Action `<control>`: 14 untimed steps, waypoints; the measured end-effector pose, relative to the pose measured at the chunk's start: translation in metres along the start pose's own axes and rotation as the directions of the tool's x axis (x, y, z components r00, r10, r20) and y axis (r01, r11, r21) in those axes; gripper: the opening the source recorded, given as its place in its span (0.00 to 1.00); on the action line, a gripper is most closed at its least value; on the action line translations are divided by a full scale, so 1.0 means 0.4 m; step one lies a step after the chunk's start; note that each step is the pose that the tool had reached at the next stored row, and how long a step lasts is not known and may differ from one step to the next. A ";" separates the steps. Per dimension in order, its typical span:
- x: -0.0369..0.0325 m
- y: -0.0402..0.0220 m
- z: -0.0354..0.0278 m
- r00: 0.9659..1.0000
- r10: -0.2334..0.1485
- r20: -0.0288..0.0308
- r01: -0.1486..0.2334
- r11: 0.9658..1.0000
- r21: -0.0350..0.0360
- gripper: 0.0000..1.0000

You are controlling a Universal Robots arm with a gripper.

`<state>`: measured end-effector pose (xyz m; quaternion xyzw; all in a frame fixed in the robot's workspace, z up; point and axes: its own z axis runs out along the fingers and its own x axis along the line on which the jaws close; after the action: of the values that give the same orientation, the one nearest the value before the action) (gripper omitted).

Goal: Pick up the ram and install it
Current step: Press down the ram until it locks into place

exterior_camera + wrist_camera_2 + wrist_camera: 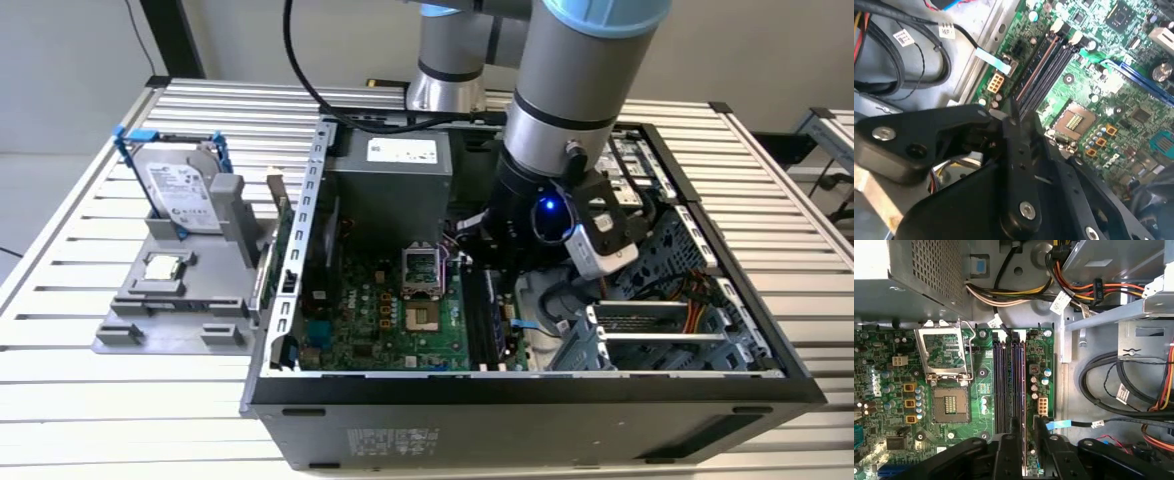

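Ram stands on edge in the memory slot farthest from the socket, one of the parallel dark slots on the motherboard. In the second wrist view the ram runs as a thin strip with a brownish edge, from the white slot clips down to the gripper.

Gripper: the black fingers sit on either side of the stick near its middle and appear pressed onto it, pinching the ram. Whether the stick is fully seated cannot be told.

Exterior view: the arm reaches down into the open case, with its wrist over the board's right half in that view. The power supply lies at the far side of the case. Outside the case, at the exterior view's left, the hard drive stands upright in a grey holder on the slatted table, and the processor lies flat just in front of it.
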<state>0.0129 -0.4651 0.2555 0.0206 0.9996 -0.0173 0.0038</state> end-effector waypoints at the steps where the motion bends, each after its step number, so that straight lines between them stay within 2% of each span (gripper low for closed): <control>1: 0.000 0.000 0.000 1.000 0.000 0.000 0.000 1.000 0.000 0.00; 14: 0.000 0.000 0.000 1.000 0.000 -0.001 0.000 1.000 0.000 0.00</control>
<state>0.0129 -0.4651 0.2555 0.0206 0.9996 -0.0174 0.0032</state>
